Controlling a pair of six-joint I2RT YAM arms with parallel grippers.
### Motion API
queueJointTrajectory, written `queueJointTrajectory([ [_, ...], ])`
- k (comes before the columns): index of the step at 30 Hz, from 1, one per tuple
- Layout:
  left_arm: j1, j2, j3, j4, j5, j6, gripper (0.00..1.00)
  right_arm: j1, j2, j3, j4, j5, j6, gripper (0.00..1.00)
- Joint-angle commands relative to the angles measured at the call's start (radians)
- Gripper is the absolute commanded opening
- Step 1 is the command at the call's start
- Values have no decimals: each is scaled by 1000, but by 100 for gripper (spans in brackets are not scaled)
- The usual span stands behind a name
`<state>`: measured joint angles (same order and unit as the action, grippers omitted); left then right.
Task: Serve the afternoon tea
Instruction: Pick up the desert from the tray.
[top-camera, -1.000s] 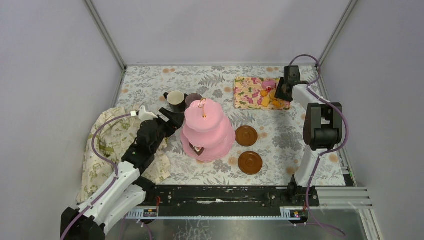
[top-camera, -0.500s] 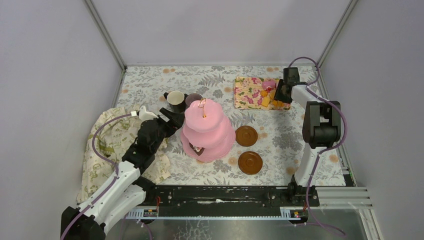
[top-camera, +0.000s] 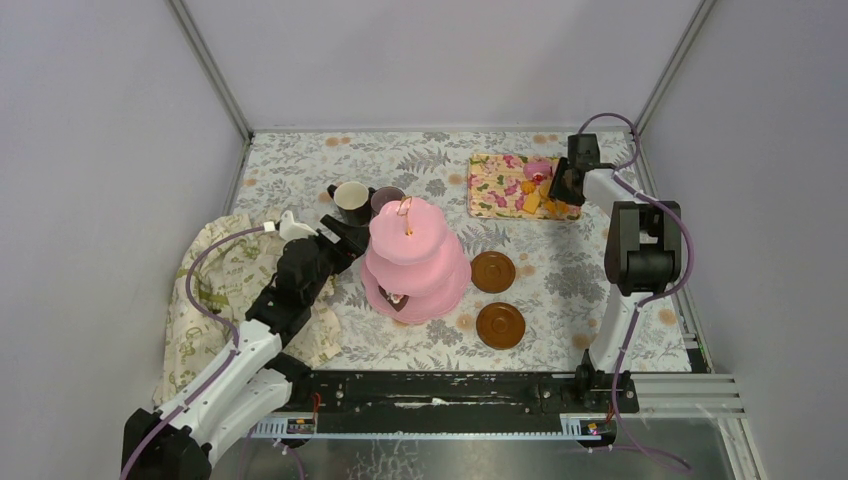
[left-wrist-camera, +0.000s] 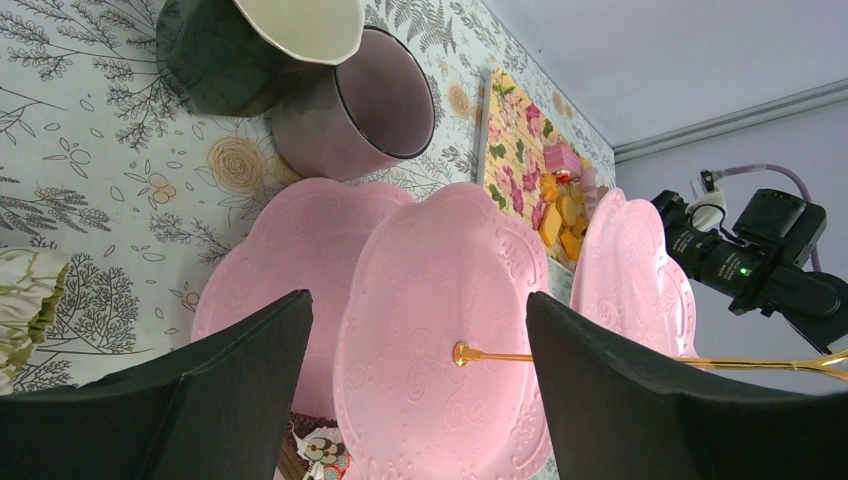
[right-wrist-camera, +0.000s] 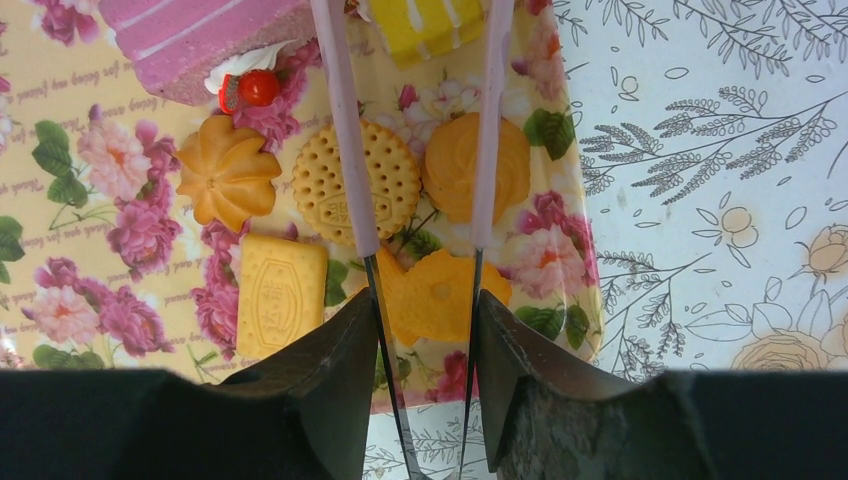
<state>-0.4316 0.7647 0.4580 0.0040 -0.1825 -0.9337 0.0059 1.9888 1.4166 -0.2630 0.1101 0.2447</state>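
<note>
The pink three-tier cake stand (top-camera: 415, 262) (left-wrist-camera: 440, 330) stands mid-table with a dark sweet (top-camera: 395, 298) on its bottom tier. My left gripper (top-camera: 340, 240) (left-wrist-camera: 418, 300) is open just left of the stand and holds nothing. Two dark mugs (top-camera: 351, 200) (top-camera: 386, 199) sit behind the stand, and two brown saucers (top-camera: 493, 271) (top-camera: 500, 325) lie to its right. My right gripper (top-camera: 563, 183) (right-wrist-camera: 425, 300) is shut on pink-armed tongs (right-wrist-camera: 345, 150). The tong arms reach out, spread apart, over the orange, yellow and pink sweets (right-wrist-camera: 350, 185) on the floral tray (top-camera: 490, 190).
A beige leaf-print cloth (top-camera: 215, 290) lies bunched at the left under my left arm. The floral tray sits at the back right close to the side wall. The table is covered with a grey flower-print sheet (top-camera: 560, 270).
The right wrist has shifted slightly over the tray. The left arm has barely moved.
</note>
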Motion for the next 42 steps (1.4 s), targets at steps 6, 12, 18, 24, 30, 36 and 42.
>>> queueJointTrajectory([
  [6, -6, -1, 16, 49, 3, 8, 85, -9, 35, 47, 14, -28, 12, 44],
  [12, -5, -10, 8, 48, 4, 6, 85, -9, 16, 27, 26, -48, 22, 35],
  [18, -6, -21, 7, 47, 10, 0, 85, -9, -13, 3, 33, -46, 35, 22],
  [24, -5, -45, 20, 24, 4, 4, 85, -9, -41, -18, 41, -50, 49, 16],
  [30, -6, -65, 25, 10, 0, 0, 85, -9, -78, -51, 55, -43, 60, 11],
  [36, -6, -76, 34, -1, -5, 1, 85, -10, -108, -62, 50, -36, 67, 4],
  [42, -5, -85, 35, -8, -9, 1, 85, -9, -139, -79, 61, -25, 76, 0],
])
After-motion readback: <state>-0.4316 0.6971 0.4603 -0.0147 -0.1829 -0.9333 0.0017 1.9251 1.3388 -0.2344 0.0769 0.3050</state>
